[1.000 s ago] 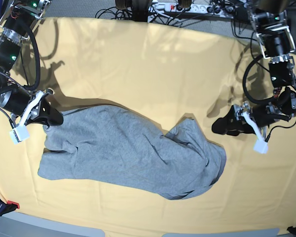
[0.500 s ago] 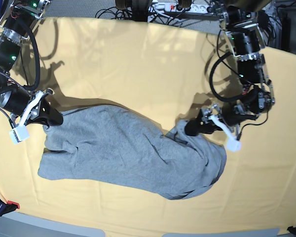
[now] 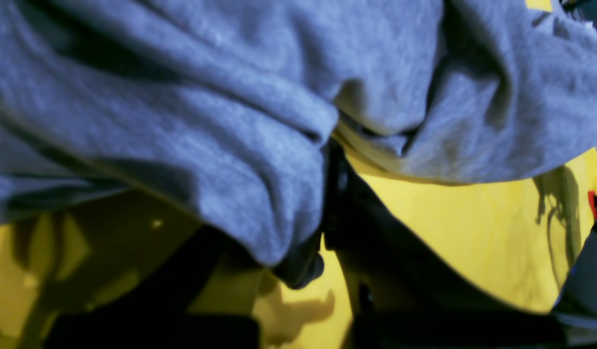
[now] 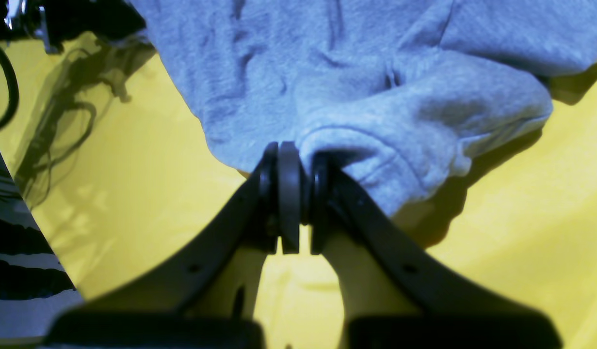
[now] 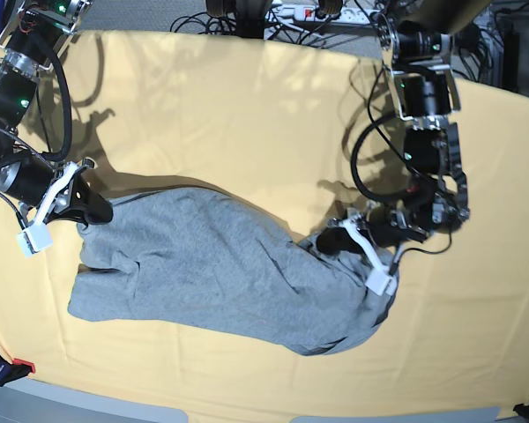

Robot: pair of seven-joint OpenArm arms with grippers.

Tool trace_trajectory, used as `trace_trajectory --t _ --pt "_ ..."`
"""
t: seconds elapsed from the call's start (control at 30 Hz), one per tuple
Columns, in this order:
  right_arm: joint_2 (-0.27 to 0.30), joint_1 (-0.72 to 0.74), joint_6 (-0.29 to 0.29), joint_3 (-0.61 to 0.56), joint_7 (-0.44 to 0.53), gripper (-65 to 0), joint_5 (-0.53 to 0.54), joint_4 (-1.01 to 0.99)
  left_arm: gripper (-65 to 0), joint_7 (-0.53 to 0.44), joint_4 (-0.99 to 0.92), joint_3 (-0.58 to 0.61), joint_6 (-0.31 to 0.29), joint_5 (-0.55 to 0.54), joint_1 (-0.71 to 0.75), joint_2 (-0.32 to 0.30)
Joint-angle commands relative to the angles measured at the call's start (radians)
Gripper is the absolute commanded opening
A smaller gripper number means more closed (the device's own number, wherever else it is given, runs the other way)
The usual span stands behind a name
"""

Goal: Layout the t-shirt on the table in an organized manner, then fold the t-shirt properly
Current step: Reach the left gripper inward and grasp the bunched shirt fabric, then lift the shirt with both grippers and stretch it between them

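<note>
Yellow table [image 5: 247, 106], t-shirt [image 5: 220, 273] between both jaws.

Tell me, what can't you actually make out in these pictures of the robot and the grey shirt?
- The t-shirt: no printed lettering shows in any view; the visible side is plain grey.
- Left gripper: in the left wrist view, bunched fabric drapes over one finger, hiding how much cloth is pinched.
- Right gripper: in the base view its jaws hide the cloth pinched between them.
- The table: its side edges are cut off by the base frame.

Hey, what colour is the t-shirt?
Heather grey t-shirt, seen best in the base view.
</note>
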Motion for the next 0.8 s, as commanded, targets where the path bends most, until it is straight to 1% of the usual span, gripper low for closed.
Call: trace_trajectory --t 0.0,0.07,0.1,0.17,0.27,0.3,0.33,0.43,0.5,0.77 --pt "0.025 0.017 0.005 0.006 0.022 -65.0 0.034 0.015 -65.0 0.010 0.016 -0.001 -0.007 -0.058 -0.039 -0.025" --pt "0.048 0.017 0.005 0.006 0.022 -65.0 0.039 0.015 -65.0 0.077 0.019 -0.001 -0.008 -0.143 -0.063 -0.063" --pt "0.065 0.017 0.005 0.006 0.022 -65.0 0.040 0.015 -65.0 0.117 0.020 -0.001 -0.027 -0.203 -0.073 -0.084" --pt "0.106 0.017 0.005 0.006 0.022 -65.0 0.060 0.015 -65.0 0.198 0.025 -0.001 -0.084 -0.372 -0.087 -0.131" --pt "0.171 0.018 0.005 0.006 0.022 -65.0 0.084 0.015 -65.0 0.200 0.044 -0.001 -0.158 -0.655 -0.092 -0.206" --pt "0.189 0.019 0.005 0.006 0.022 -65.0 0.082 0.015 -65.0 0.200 0.053 -0.001 -0.171 -0.734 -0.092 -0.232" --pt "0.209 0.020 0.005 0.006 0.022 -65.0 0.082 0.015 -65.0 0.200 0.061 -0.001 -0.180 -0.753 -0.092 -0.256" --pt "0.257 0.025 0.005 0.006 0.022 -65.0 0.087 0.015 -65.0 0.200 0.100 -0.001 -0.184 -0.753 -0.092 -0.327" --pt "0.285 0.031 0.005 0.006 0.022 -65.0 0.109 0.015 -65.0 0.200 0.124 0.000 -0.185 -0.753 -0.097 -0.372" --pt "0.365 0.110 0.005 0.006 0.022 -65.0 0.108 0.016 -65.0 0.200 0.173 0.000 -0.188 -0.753 -0.127 -0.558"
